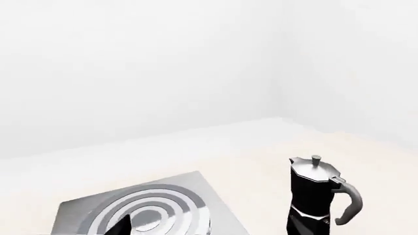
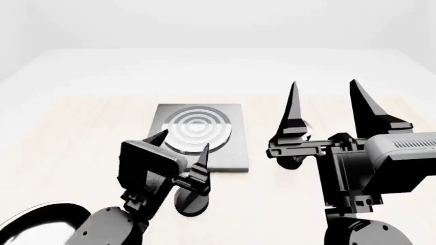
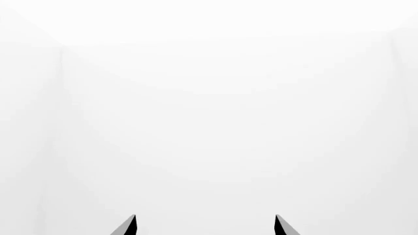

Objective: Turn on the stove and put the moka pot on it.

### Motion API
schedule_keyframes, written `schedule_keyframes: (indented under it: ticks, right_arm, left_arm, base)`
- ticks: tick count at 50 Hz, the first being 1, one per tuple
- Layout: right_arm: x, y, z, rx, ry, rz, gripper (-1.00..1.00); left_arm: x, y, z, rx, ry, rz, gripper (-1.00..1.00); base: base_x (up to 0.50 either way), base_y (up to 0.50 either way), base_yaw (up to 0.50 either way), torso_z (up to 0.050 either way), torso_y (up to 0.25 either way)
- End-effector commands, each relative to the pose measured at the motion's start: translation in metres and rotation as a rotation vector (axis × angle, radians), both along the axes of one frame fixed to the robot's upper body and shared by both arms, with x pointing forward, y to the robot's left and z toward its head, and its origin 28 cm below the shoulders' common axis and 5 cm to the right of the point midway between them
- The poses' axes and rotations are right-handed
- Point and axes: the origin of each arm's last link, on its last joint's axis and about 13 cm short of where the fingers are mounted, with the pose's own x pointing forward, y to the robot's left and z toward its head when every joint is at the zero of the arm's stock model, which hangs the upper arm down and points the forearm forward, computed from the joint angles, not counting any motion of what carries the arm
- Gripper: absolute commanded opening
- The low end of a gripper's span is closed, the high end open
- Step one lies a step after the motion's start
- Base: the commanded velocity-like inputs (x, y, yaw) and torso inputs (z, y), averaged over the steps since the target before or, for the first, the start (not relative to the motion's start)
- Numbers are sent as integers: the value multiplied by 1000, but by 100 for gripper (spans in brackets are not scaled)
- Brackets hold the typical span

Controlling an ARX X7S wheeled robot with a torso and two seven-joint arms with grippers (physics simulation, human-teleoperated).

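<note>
In the head view, a round black frying pan (image 2: pixel 41 224) with a pale inner surface sits at the near left corner of the pale wooden bench (image 2: pixel 68 138), partly cut off by the frame edge and overlapped by the left arm. The left pincer (image 2: pixel 183 148) hangs low over the bench just in front of the stove, its two black pointed fingers spread apart with nothing between them. Directly below and in front of it stands the small round black knob (image 2: pixel 193 200), on the bench near the front edge of the stove plate and partly covered by the pincer body; whether the pincer touches the knob cannot be told. The flat square grey metal stove plate (image 2: pixel 232 153) with concentric round burner rings lies at the centre of the bench, bare on top. The left wrist view shows the same plate (image 1: pixel 216 205) with the small tall black faceted moka pot (image 1: pixel 312 196), silver lid and side handle, standing upright on the bench beside it and apart from it. In the head view the pot is almost wholly hidden behind the right pincer (image 2: pixel 325 92). That pincer is raised, its two long black fingers pointing upward and wide apart, gripping nothing. The right wrist view shows only two finger tips (image 3: pixel 130 226) against a blank white wall.
</note>
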Motion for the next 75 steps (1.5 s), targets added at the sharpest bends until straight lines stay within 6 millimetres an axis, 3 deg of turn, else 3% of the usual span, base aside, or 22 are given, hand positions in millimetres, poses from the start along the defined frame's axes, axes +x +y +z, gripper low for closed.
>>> schedule_keyframes:
  ticks: [1,8,19,25,28,46,50,52,58,75]
  right_arm:
    - [2,-1,2,-6,-3,-8,100]
    - [5,-3,2,-14,-1,-20,100]
    - [9,-8,9,-31,4,-46,100]
    - [18,-14,5,-57,32,-64,100]
    - [27,-18,-11,-67,66,-82,100]
    - [62,-39,-47,-56,206,-160,100]
    - [67,-41,-61,-62,240,-170,100]
    - [69,-42,-76,-65,259,-172,100]
    - [67,-40,-77,-75,289,-171,100]
    - [64,-39,-104,-100,393,-164,100]
  left_arm:
    - [-13,30,43,47,-317,201,100]
    - [-33,51,65,114,-531,338,100]
    - [-67,69,85,97,-717,441,100]
    - [-81,75,91,111,-787,474,100]
    - [-87,75,95,109,-811,472,100]
    - [-94,74,106,106,-848,474,100]
    - [-96,74,107,103,-856,482,100]
    - [-96,74,107,100,-858,482,100]
    - [-95,73,108,100,-858,478,100]
    - [-92,72,106,93,-844,472,100]
  base:
    - [0,0,0,0,0]
    - [0,0,0,0,0]
    - [0,0,0,0,0]
    - [0,0,0,0,0]
    - [0,0,0,0,0]
    - [0,0,0,0,0]
    - [0,0,0,0,0]
    - [0,0,0,0,0]
    - [0,0,0,0,0]
    - [0,0,0,0,0]
